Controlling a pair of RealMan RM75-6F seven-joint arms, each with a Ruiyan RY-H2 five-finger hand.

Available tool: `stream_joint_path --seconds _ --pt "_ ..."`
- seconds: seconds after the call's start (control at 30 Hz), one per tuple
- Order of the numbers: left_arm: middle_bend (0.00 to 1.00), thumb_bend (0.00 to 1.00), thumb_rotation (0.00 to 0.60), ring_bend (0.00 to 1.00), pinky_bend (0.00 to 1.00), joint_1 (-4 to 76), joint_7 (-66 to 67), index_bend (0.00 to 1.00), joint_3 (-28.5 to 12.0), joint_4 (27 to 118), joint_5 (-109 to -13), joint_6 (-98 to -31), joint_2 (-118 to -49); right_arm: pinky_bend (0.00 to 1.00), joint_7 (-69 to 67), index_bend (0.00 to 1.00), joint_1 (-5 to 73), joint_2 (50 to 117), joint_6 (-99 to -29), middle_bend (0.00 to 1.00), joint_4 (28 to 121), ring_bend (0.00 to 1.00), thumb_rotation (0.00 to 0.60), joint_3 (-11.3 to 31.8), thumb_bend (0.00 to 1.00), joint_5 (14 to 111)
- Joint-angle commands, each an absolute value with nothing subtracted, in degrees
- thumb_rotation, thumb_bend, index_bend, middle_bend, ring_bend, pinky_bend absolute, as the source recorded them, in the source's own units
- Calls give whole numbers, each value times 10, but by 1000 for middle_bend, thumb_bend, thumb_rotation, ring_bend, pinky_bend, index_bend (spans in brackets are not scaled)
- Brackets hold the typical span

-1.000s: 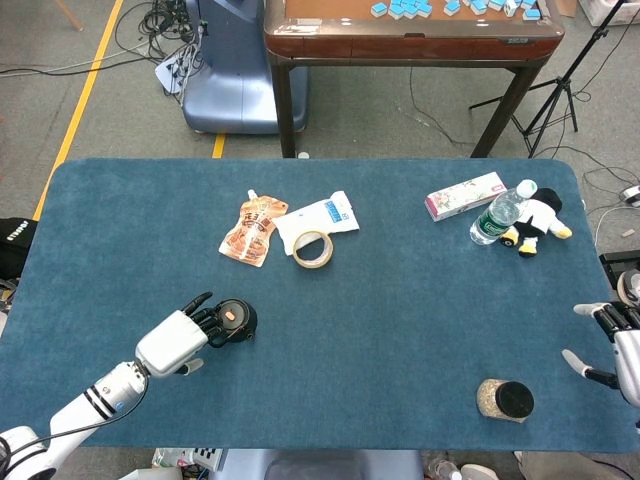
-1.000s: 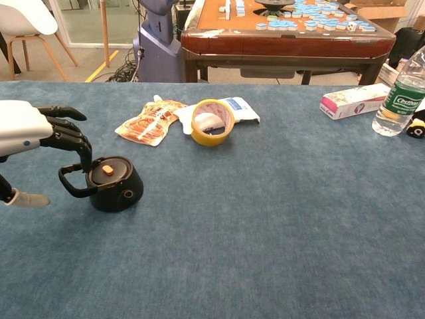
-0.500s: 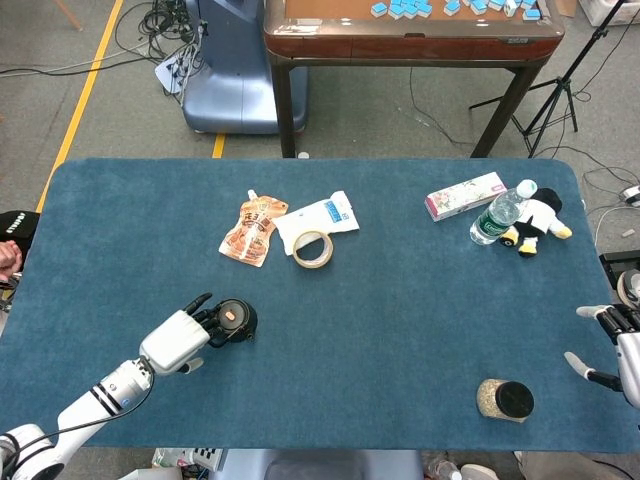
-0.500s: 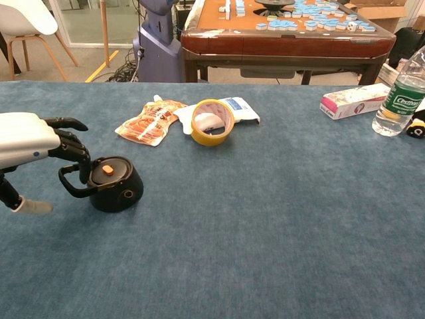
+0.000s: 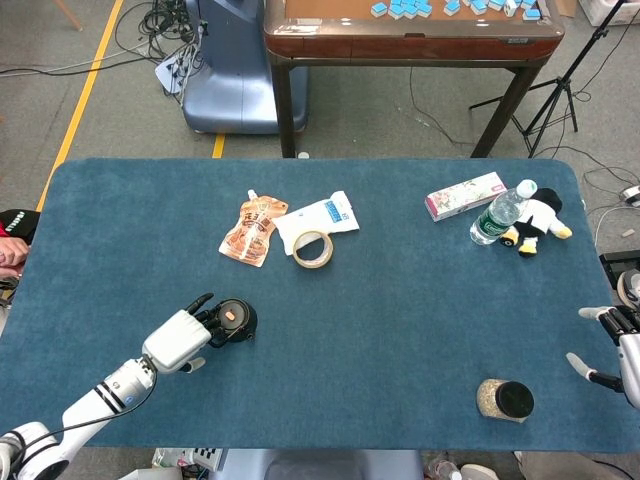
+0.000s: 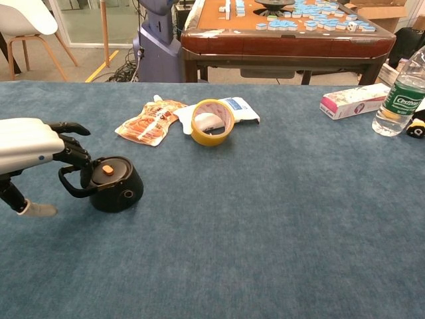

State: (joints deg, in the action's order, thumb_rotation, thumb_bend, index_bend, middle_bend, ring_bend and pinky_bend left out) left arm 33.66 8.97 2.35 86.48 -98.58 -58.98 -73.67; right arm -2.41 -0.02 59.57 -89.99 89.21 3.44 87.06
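A small black teapot [image 5: 235,318] [image 6: 113,183] with an orange knob stands on the blue table cloth [image 5: 400,300] at the front left. My left hand [image 5: 180,338] [image 6: 33,146] is right beside it, its dark fingers [image 6: 72,151] curled down over the pot's loop handle while the thumb sticks out below, apart from them. Nothing shows the pot lifted or firmly gripped. My right hand [image 5: 620,345] hovers at the table's right edge with fingers apart and nothing in it; the chest view does not show it.
A lidded jar [image 5: 505,399] lies front right. Behind the pot are an orange pouch [image 5: 253,230], a white packet [image 5: 325,215] and a tape roll [image 5: 312,249]. Back right hold a box [image 5: 465,195], a bottle [image 5: 500,213] and a penguin toy [image 5: 540,222].
My left hand has dropped a little and slid toward the pot, its fingers curling closer over the handle. The right hand has barely moved.
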Motion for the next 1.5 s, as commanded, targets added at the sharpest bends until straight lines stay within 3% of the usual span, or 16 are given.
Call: stream_joint_path --seconds 0.03,0.97,1.23,1.5 --pt "384 194 600 304 36 338 90 423 25 862 -985 -590 -739 278 -25 334 -1 596 -900 366 892 254 600 35 171 870" --pt "406 193 600 312 36 340 120 443 45 849 -985 -598 -759 278 -29 334 -6 597 -899 366 887 254 600 35 172 866" --pt "459 194 600 392 36 337 141 485 45 856 -974 -596 -762 278 -30 334 -8 597 -900 366 887 254 600 35 171 865" --pt "468 193 600 393 36 333 156 493 46 862 -961 -591 -763 278 -32 334 -9 597 -899 366 886 254 600 34 172 865"
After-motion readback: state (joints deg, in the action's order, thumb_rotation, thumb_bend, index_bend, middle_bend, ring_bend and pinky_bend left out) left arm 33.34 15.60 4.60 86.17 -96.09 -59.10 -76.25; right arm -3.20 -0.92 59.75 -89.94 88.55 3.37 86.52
